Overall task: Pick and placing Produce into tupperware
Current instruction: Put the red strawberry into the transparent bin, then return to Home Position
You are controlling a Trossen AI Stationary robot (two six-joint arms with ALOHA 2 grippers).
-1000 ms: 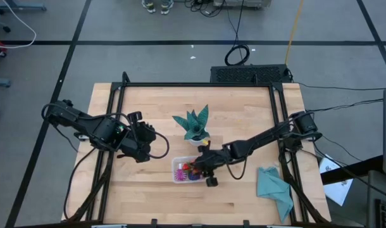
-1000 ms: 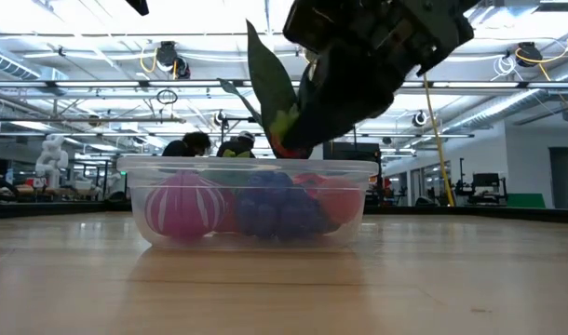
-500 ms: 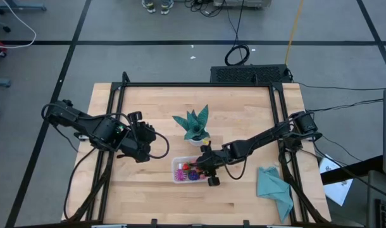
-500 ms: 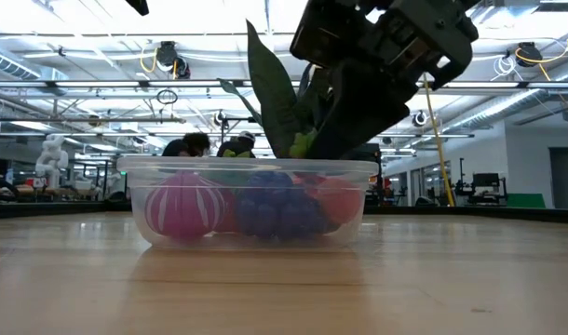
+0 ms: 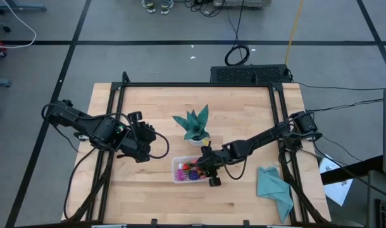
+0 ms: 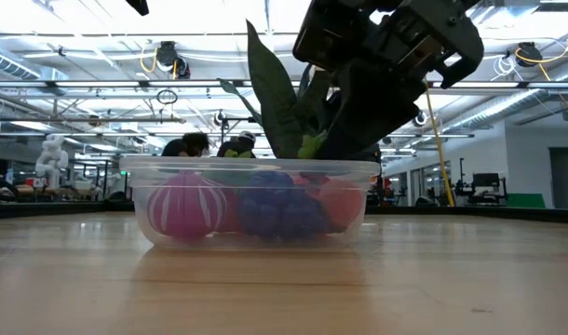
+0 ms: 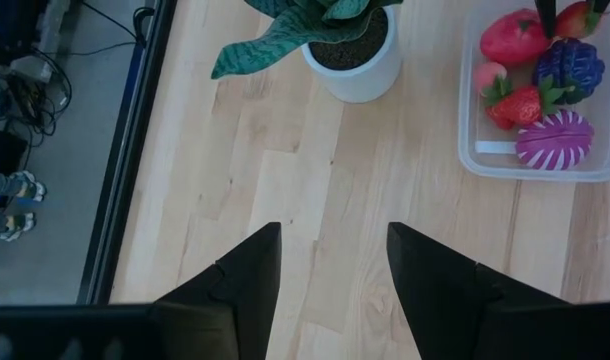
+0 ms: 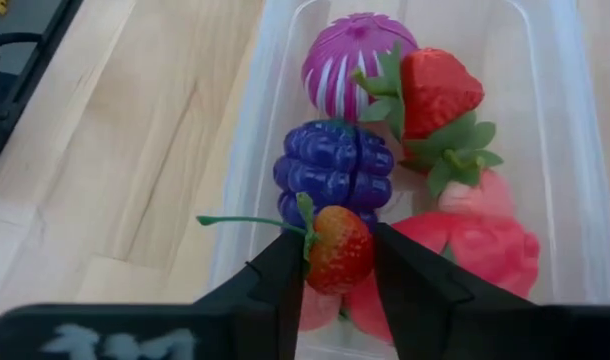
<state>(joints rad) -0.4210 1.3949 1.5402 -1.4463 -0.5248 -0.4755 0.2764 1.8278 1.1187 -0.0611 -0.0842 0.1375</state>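
Note:
The clear tupperware stands on the table in front of the potted plant. It holds a pink-purple ball, a dark purple piece, a strawberry and a larger red piece. My right gripper is over the tupperware's right end, shut on another small strawberry. In the low view the gripper is at about rim height. My left gripper is open and hangs over bare wood to the left of the tupperware. My right gripper pinches the small strawberry by its red body between the two fingers, one finger on each side. The fingers slant down from the table's right. The strawberry's green stalk sticks out sideways, and it is above the dark purple and red pieces.
A teal spiky plant in a white pot stands just beyond the tupperware. A teal cloth lies near the table's right near corner. Bare wood lies left of and in front of the tupperware. People show far off in the room behind.
My right gripper has sunk a little with the strawberry, down to the tupperware's rim, still shut on it. The tupperware and the fruits in it have stayed where they were.

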